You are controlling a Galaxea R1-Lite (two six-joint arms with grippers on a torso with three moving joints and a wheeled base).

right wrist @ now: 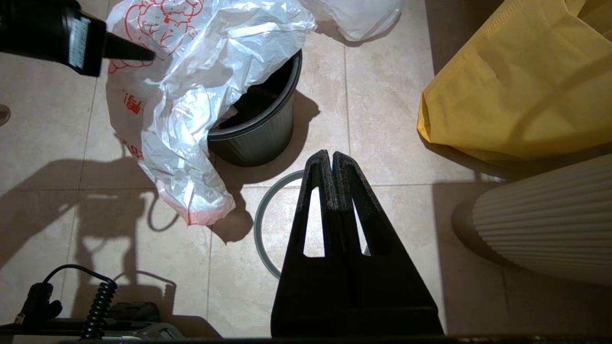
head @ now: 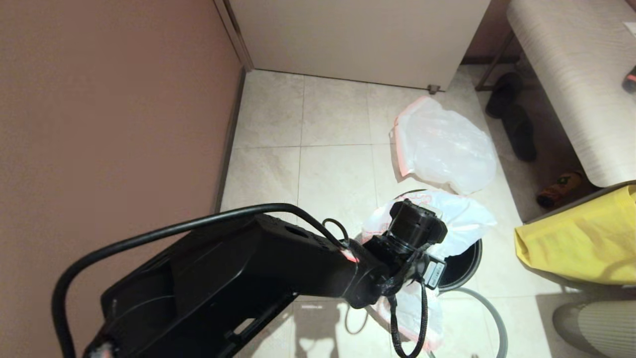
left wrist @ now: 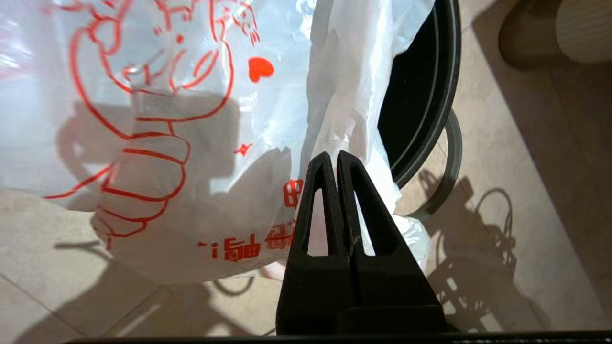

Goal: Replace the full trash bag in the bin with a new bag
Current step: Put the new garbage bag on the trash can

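A tiled floor, seen from above. The left gripper (left wrist: pixel 337 157) hangs over the near side of the bin (right wrist: pixel 267 138), its two black fingers pressed together on a fold of the new bag (right wrist: pixel 191 95). That bag is thin, translucent white plastic with a pink hem, a red line drawing of a thumbs-up figure and red Chinese characters. It lies crumpled over one side of the bin's mouth and spills down the outside onto the floor, so the glossy black inside is still half open to view.

The full trash bag (head: pixel 442 146), plain white and bulging with a pink-orange hem, already lies on the floor beyond the bin, near the cabinet (head: pixel 357 40). The grey hoop (right wrist: pixel 263 224) lies flat on the tiles just beside the bin. The right gripper (right wrist: pixel 331 160) is parked with its fingers together, off to the bin's side, near a yellow fabric bag (right wrist: pixel 516 81).

The step in hand appears to be spreading the new bag over the bin. Done well, the pinched edge would be drawn slowly across the rim, keeping the film from tearing or tipping the light pail
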